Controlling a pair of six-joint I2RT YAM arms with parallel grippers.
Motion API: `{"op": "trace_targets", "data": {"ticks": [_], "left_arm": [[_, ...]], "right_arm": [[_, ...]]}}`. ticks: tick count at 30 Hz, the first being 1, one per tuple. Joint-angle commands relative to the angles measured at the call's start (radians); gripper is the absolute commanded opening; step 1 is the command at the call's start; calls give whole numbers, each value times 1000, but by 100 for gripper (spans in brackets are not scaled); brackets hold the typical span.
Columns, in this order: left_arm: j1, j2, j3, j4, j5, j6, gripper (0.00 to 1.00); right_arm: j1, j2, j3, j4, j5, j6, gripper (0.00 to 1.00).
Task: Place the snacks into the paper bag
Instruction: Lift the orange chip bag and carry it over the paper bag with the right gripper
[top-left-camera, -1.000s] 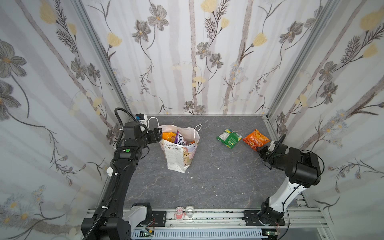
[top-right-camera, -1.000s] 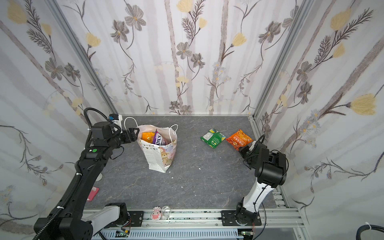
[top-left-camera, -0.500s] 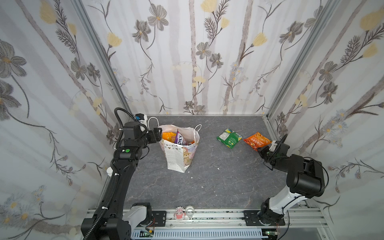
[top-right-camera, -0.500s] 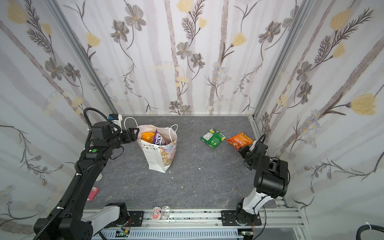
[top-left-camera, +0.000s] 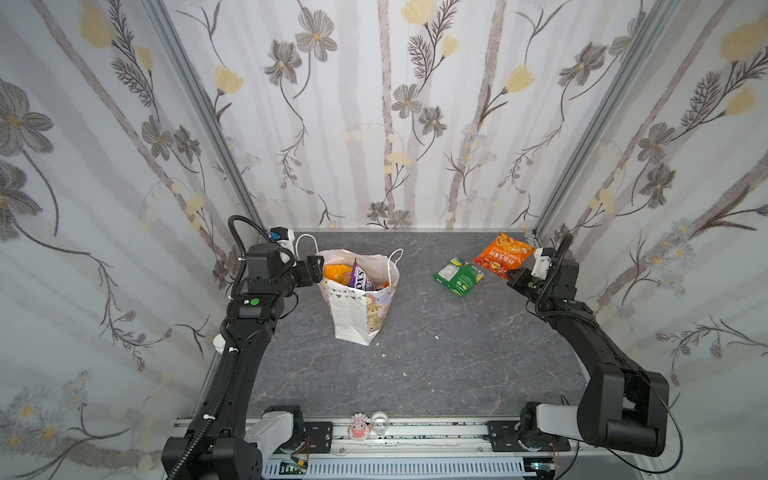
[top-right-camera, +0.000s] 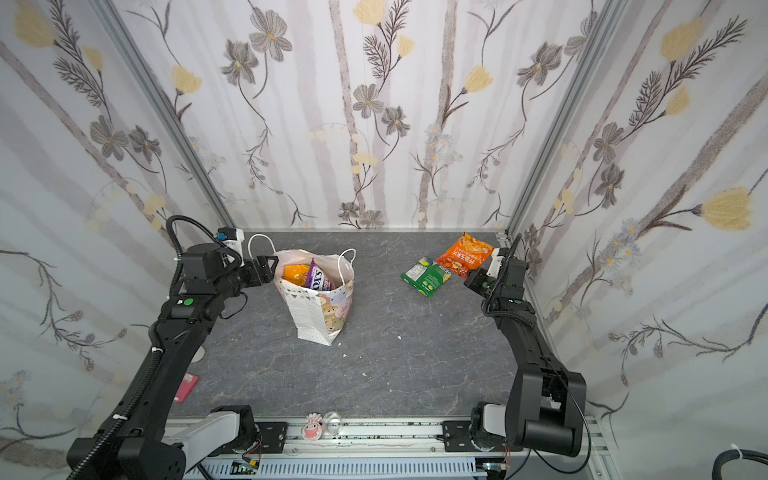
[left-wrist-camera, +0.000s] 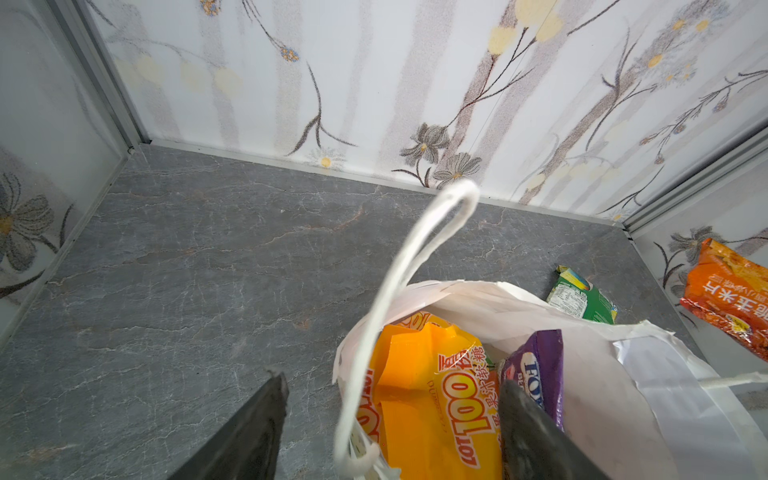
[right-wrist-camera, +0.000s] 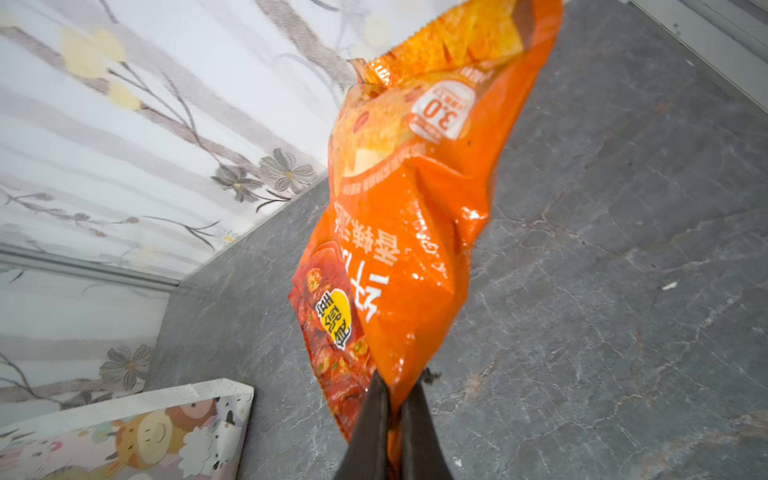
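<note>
**Pinching the orange chip bag (top-left-camera: 500, 255) (top-right-camera: 467, 253) (right-wrist-camera: 415, 228), well apart from a part-filled paper bag (top-left-camera: 361, 307) (top-right-camera: 322, 307)**

Found the paper bag upright on the grey table (top-left-camera: 415, 353) (top-right-camera: 395, 365), in the left half of both top views, with the mouth open upward and the dotted side and cartoon front toward the camera. Made out two packets inside it with certainty. Saw a yellow-orange packet (top-left-camera: 336, 272) (top-right-camera: 295, 272) (left-wrist-camera: 415, 395) on the side of the left arm, and a purple packet (top-left-camera: 358, 276) (top-right-camera: 316, 278) (left-wrist-camera: 540, 365) just beside it, both reaching up to about the rim. Glimpsed thin slivers of other wrappers between these two in the left wrist view, too small to name.

Saw the left gripper (top-left-camera: 318, 268) (top-right-camera: 266, 268) (left-wrist-camera: 390, 382) at the bag's rim with the jaws apart and clamping nothing. Noted one finger (left-wrist-camera: 249, 432) outside, over the table, and the other finger (left-wrist-camera: 528, 432) over the purple packet, with the rim and a white cord handle (left-wrist-camera: 436, 232) between them. Could not tell whether either finger touched the paper.

Saw the right gripper (top-left-camera: 510, 277) (top-right-camera: 469, 279) (right-wrist-camera: 395, 386) clenched on one corner of the orange chip bag, close to the right wall. Noted the chip bag stretching from the fingers toward the back wall. Could not tell whether its far end touched the table.

Noted also, outside the paper bag, a green packet (top-left-camera: 459, 277) (top-right-camera: 428, 277) (left-wrist-camera: 582, 297) lying flat on the table, just beside the chip bag, on the side toward the paper bag.
</note>
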Motion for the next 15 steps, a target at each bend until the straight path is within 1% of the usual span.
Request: {"op": "trace_targets", "data": {"ticks": [1, 6, 10, 15], "left_arm": [[0, -5, -3, 29, -4, 9, 80], [0, 6, 0, 25, 13, 7, 80], [0, 1, 0, 24, 18, 5, 80], [0, -2, 0, 28, 30, -1, 80]], "right_arm": [[65, -44, 73, -160, 88, -78, 0], [200, -76, 247, -343, 206, -142, 0], [316, -96, 361, -451, 305, -148, 0], [522, -99, 527, -568, 453, -134, 0]]}}
